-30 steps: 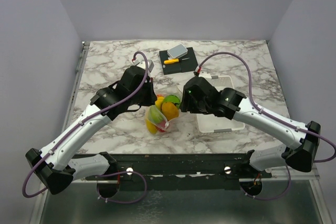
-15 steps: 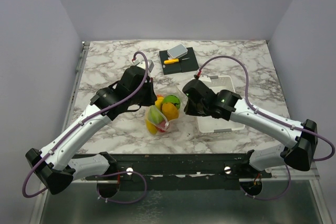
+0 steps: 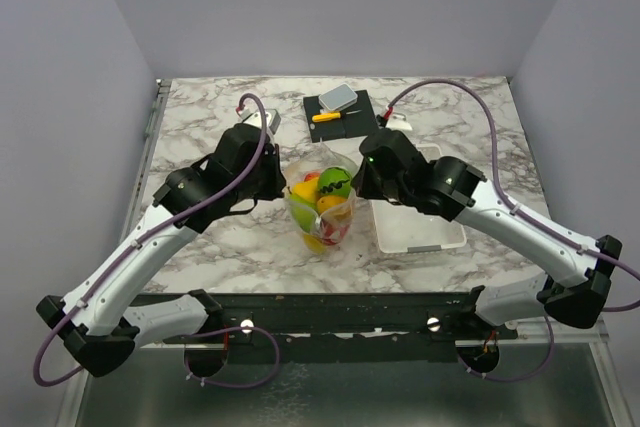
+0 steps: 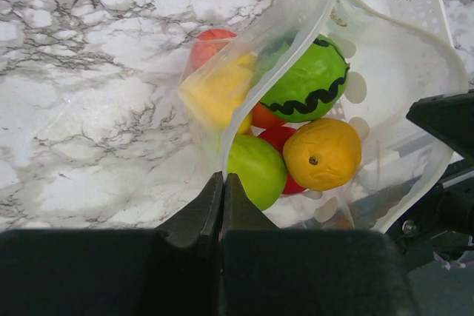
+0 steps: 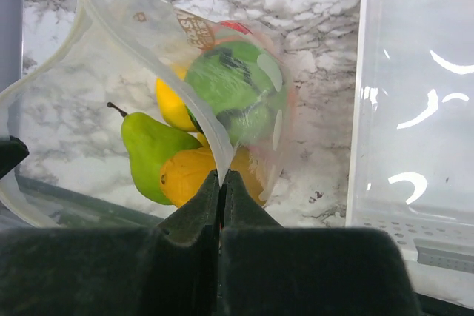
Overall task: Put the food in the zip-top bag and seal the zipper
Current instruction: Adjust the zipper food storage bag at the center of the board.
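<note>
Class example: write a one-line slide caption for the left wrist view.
Shut left gripper pinches the open zip-top bag at its rim, toy fruits inside.

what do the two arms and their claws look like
The left arm and right arm have white shells with black joints and bases, and a purple cable loops along each. The left claw and right claw are matte black and wedge-shaped.
</note>
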{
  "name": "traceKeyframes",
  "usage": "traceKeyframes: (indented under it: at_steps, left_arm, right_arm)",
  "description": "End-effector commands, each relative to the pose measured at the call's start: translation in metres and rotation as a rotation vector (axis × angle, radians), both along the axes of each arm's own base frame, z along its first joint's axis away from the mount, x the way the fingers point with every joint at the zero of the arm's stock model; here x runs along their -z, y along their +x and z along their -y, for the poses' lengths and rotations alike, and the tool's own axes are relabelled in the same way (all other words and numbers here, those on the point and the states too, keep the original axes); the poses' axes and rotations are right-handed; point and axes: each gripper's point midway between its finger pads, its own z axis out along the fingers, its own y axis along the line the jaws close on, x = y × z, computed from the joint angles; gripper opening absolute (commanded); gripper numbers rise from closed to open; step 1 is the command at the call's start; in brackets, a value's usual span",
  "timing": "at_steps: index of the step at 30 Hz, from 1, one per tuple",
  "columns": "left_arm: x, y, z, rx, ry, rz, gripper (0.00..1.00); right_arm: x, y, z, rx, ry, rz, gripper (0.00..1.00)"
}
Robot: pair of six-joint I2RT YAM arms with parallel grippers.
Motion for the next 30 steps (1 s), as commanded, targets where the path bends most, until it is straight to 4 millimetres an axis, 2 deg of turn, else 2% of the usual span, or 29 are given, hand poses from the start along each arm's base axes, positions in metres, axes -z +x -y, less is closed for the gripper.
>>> traceKeyframes:
  at_steps: [1, 4, 7, 9, 12, 15, 16, 18, 20, 21, 26, 30]
  left_arm:
    - [-0.029, -0.001, -0.022, -0.054, 0.019, 0.081, 0.00]
    - [-0.032, -0.002, -0.024, -0.062, 0.014, 0.093, 0.00]
    - [-0.020, -0.001, -0.025, -0.068, 0.034, 0.075, 0.00]
    - [-0.006, 0.001, -0.022, -0.069, 0.040, 0.061, 0.00]
    - [0.021, 0.004, -0.016, -0.060, 0.050, 0.026, 0.00]
    - [0.056, 0.004, -0.010, -0.047, 0.074, -0.029, 0.00]
    - [0.065, 0.003, -0.007, -0.037, 0.076, -0.051, 0.00]
    - [0.076, 0.002, -0.001, -0.016, 0.073, -0.084, 0.00]
    - [0.072, 0.001, 0.003, -0.001, 0.057, -0.085, 0.00]
    - [0.064, 0.002, 0.005, 0.001, 0.042, -0.068, 0.00]
    - [0.010, 0.002, 0.011, 0.040, -0.044, 0.024, 0.00]
    - [-0.016, -0.001, 0.012, 0.051, -0.091, 0.063, 0.00]
  right_arm:
    - [-0.032, 0.001, 0.021, 0.012, -0.044, 0.088, 0.01]
    - [-0.042, 0.000, 0.025, 0.015, -0.037, 0.105, 0.01]
    - [-0.033, 0.000, 0.026, 0.018, -0.050, 0.094, 0.01]
    - [-0.015, -0.001, 0.024, 0.012, -0.066, 0.068, 0.01]
    - [0.022, 0.000, 0.021, 0.018, -0.108, 0.014, 0.01]
    - [0.059, 0.000, 0.018, 0.017, -0.154, -0.041, 0.01]
    - [0.069, -0.001, 0.018, 0.015, -0.166, -0.061, 0.01]
    - [0.075, -0.001, 0.014, 0.007, -0.173, -0.081, 0.01]
    - [0.067, 0.000, 0.012, 0.001, -0.165, -0.072, 0.01]
    - [0.058, 0.002, 0.011, -0.004, -0.154, -0.055, 0.01]
    - [-0.002, 0.010, 0.005, -0.037, -0.104, 0.045, 0.01]
    - [-0.041, 0.011, -0.003, -0.068, -0.044, 0.094, 0.01]
